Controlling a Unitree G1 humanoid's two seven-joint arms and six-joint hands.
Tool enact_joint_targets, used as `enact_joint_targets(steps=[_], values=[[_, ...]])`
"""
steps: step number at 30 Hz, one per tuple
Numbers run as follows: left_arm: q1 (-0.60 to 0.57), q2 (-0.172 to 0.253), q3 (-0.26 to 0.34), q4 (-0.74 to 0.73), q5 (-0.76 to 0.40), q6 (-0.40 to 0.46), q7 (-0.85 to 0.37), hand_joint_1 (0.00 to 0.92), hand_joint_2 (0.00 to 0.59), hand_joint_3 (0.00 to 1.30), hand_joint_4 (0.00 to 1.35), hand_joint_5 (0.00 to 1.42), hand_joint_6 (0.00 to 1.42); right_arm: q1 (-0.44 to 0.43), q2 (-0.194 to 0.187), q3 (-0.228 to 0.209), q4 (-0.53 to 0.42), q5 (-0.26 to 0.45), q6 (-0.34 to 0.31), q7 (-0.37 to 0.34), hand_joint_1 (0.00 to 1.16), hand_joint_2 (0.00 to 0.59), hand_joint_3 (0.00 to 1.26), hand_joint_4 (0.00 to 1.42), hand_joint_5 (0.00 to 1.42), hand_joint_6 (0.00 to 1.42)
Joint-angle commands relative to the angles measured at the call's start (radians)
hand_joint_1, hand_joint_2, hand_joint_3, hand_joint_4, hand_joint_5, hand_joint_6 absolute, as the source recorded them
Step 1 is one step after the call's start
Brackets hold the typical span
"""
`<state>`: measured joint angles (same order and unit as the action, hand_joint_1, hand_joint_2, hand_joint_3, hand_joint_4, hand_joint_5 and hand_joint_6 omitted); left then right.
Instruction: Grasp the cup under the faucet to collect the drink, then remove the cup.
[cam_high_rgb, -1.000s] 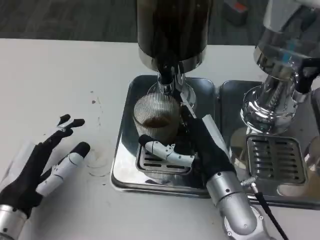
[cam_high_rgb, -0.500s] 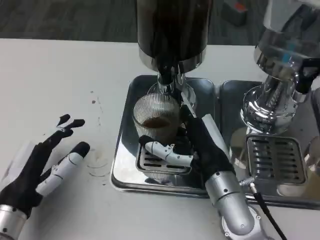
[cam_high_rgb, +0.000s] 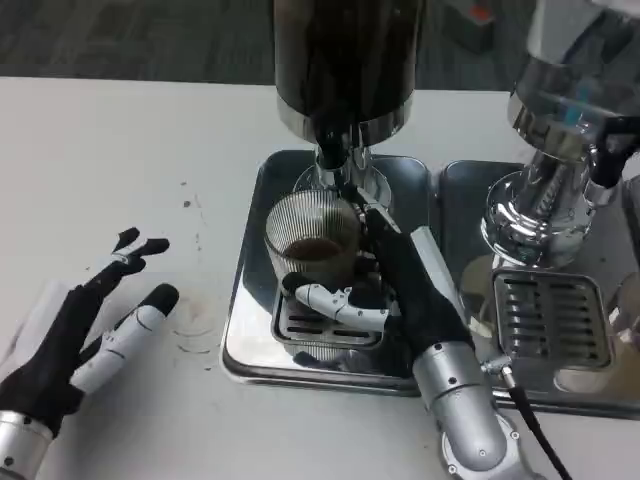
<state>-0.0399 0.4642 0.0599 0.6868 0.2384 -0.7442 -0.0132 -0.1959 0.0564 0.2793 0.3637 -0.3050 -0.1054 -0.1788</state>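
Head view: a ribbed glass cup (cam_high_rgb: 312, 240) stands upright, long axis vertical and mouth up, on a metal drip tray (cam_high_rgb: 250, 340) at about twelve o'clock from the robot, directly beneath the faucet (cam_high_rgb: 333, 165) of a dark drink dispenser (cam_high_rgb: 345, 60). A little brown drink lies in its bottom. The right hand (cam_high_rgb: 385, 290) wraps the cup from its four o'clock side, fingers (cam_high_rgb: 335, 303) curled across the near wall, grasping it. The left hand (cam_high_rgb: 95, 325) hovers released, fingers spread, above the white desk (cam_high_rgb: 120, 180) at nine o'clock. Filling seems to be underway; removing the cup remains.
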Motion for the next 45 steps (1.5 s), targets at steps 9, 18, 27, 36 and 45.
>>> enact_joint_targets(steps=[9, 18, 27, 36, 45], values=[[0.014, 0.012, -0.002, -0.012, -0.016, 0.0, -0.007, 0.0, 0.15, 0.23, 0.0, 0.15, 0.0, 0.006, 0.032, 0.002, 0.017, 0.007, -0.028, -0.041, 0.97, 0.217, 0.3, 0.38, 0.38, 0.54], [0.009, 0.013, -0.004, -0.005, -0.039, -0.006, -0.035, 0.0, 0.151, 0.23, 0.0, 0.15, 0.0, 0.008, 0.04, -0.006, 0.025, 0.026, -0.063, -0.06, 0.99, 0.24, 0.33, 0.44, 0.47, 0.58], [0.007, 0.012, -0.004, -0.002, -0.04, -0.005, -0.04, 0.0, 0.155, 0.23, 0.0, 0.15, 0.0, 0.006, 0.045, -0.009, 0.023, 0.037, -0.09, -0.078, 1.01, 0.233, 0.36, 0.48, 0.53, 0.65], [0.004, 0.009, -0.005, -0.002, -0.04, -0.005, -0.042, 0.0, 0.155, 0.23, 0.0, 0.15, 0.0, 0.011, 0.048, -0.016, 0.022, 0.043, -0.1, -0.093, 1.03, 0.225, 0.38, 0.51, 0.61, 0.76], [-0.002, 0.008, -0.007, 0.006, -0.039, -0.005, -0.043, 0.0, 0.155, 0.23, 0.0, 0.15, 0.0, 0.01, 0.042, -0.017, 0.002, 0.039, -0.108, -0.096, 1.03, 0.224, 0.39, 0.51, 0.62, 0.78]])
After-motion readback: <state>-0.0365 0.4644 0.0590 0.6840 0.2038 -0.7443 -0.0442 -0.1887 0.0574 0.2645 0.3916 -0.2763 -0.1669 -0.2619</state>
